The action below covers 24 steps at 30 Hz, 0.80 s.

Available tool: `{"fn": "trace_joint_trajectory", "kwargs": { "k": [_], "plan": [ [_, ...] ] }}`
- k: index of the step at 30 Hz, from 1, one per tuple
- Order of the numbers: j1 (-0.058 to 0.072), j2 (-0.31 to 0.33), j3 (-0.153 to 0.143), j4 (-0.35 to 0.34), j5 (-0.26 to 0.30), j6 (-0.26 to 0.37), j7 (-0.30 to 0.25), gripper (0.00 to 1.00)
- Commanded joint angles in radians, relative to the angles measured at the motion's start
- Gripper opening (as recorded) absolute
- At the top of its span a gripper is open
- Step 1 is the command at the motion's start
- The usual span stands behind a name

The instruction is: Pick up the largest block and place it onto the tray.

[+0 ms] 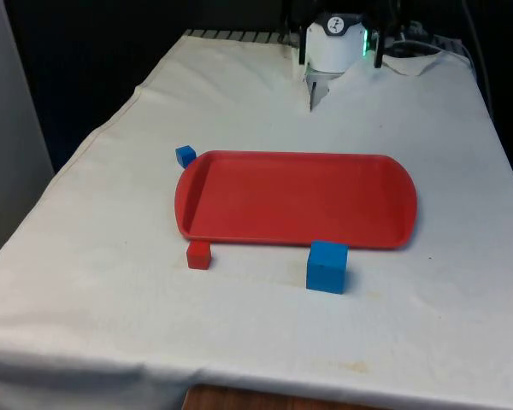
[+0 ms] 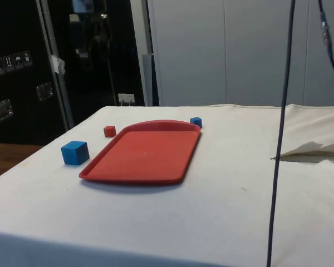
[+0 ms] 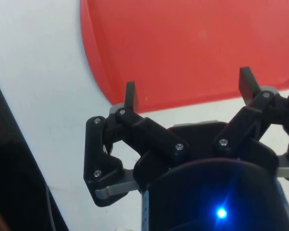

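Note:
A large blue block [image 1: 327, 266] [image 2: 74, 152] stands on the white cloth just in front of the red tray [image 1: 239, 224] [image 2: 172, 167], near its front right corner in the front view. A small red block [image 1: 198, 254] [image 2: 109, 130] sits by the tray's front left corner. A small blue block [image 1: 185, 155] [image 2: 196, 121] rests at its far left corner. Nothing lies in the tray. In the wrist view my gripper [image 3: 188, 89] is open, its fingers wide apart above the tray's edge [image 3: 183, 101], with nothing between them.
A black cable [image 2: 281, 133] hangs down across the side view. Folded cloth [image 2: 314, 149] lies near the robot's base [image 1: 335, 47]. Dark cabinets stand beyond the table's end.

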Motion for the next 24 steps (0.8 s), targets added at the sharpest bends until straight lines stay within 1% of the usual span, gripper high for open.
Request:
{"fn": "trace_joint_trajectory", "kwargs": {
  "k": [1,4,5,7,8,9,13,14,16,17,18,24],
  "plan": [
    [-0.005,0.015,0.005,0.013,0.013,0.003,-0.008,1.00],
    [-0.006,0.049,0.004,0.047,0.024,0.002,-0.014,1.00],
    [-0.007,0.074,0.004,0.071,0.031,0.002,-0.018,1.00],
    [-0.008,0.096,0.003,0.094,0.039,0.001,-0.021,1.00],
    [-0.002,0.074,-0.001,0.072,0.026,0.001,-0.013,1.00],
    [-0.008,0.108,0.003,0.106,0.042,0.002,-0.023,1.00],
    [-0.010,0.148,0.003,0.144,0.053,0.006,-0.027,1.00],
    [-0.011,0.166,0.003,0.160,0.059,0.009,-0.029,1.00],
    [-0.014,0.182,0.004,0.171,0.065,0.015,-0.033,1.00],
    [-0.007,0.177,-0.002,0.168,0.055,0.008,-0.024,1.00],
    [-0.015,0.190,0.004,0.176,0.068,0.019,-0.035,1.00],
    [-0.020,0.231,0.003,0.199,0.097,0.041,-0.051,1.00]
  ]
}}
